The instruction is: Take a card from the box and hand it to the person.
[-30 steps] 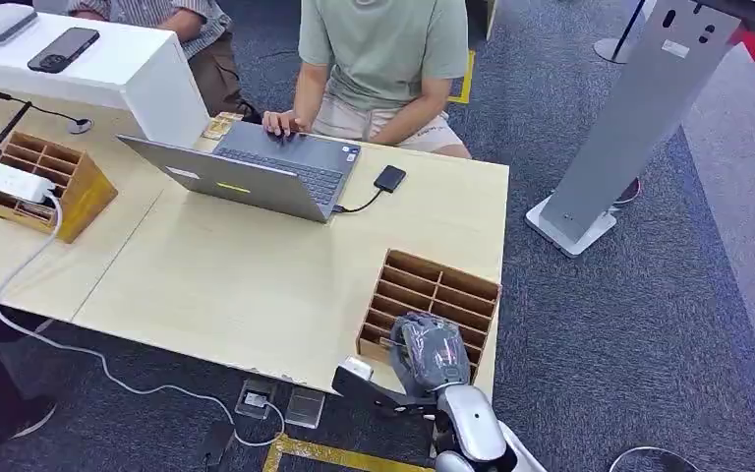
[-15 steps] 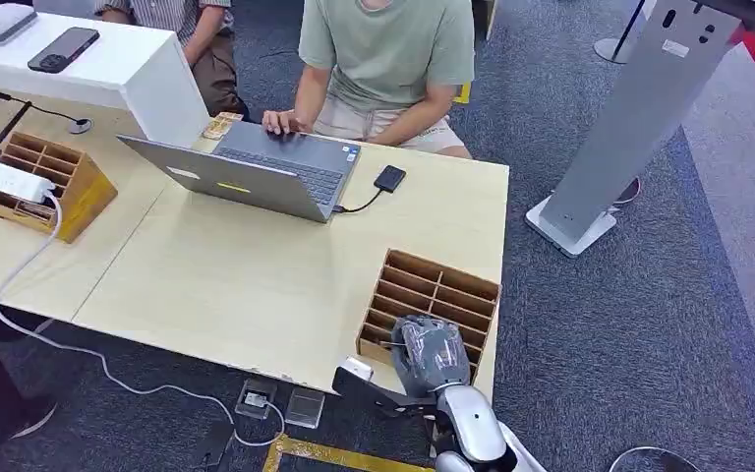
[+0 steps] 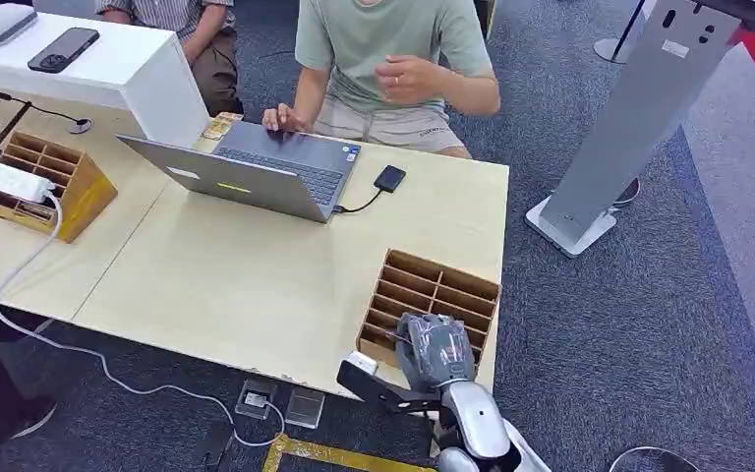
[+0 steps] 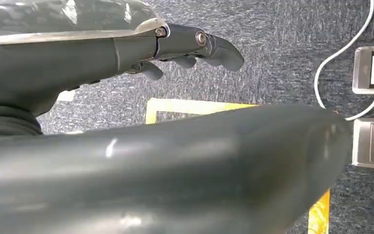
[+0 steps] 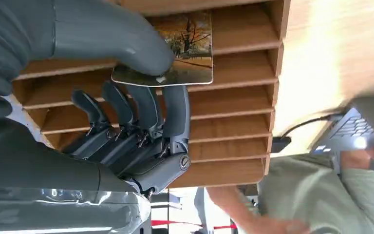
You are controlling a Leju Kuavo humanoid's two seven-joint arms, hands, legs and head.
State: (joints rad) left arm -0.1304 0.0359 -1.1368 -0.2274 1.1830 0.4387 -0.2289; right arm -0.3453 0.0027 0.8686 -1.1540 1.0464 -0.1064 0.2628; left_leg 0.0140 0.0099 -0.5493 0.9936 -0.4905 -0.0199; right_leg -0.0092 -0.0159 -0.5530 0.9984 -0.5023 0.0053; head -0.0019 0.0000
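Observation:
A wooden box (image 3: 442,285) with slotted compartments stands on the table's near right corner. My right hand (image 3: 433,349) is over its near edge. In the right wrist view the thumb presses on a card (image 5: 187,53) printed with an autumn tree, and the dark fingers (image 5: 146,109) lie under it, so the card is pinched; part of it still lies in a slot of the box (image 5: 233,122). The person (image 3: 383,49) in a green shirt sits across the table, one hand (image 3: 408,77) raised at the chest. My left hand (image 4: 195,46) hangs over the carpet, holding nothing.
An open laptop (image 3: 256,172) sits in front of the person, with a small black device (image 3: 389,178) plugged in beside it. A second wooden box (image 3: 54,182) and a white power strip (image 3: 0,175) lie at the far left. A grey stand (image 3: 629,118) rises to the right of the table.
The person has lifted one hand from the lap up to the chest. My right hand has shifted slightly to the right at the box's near edge.

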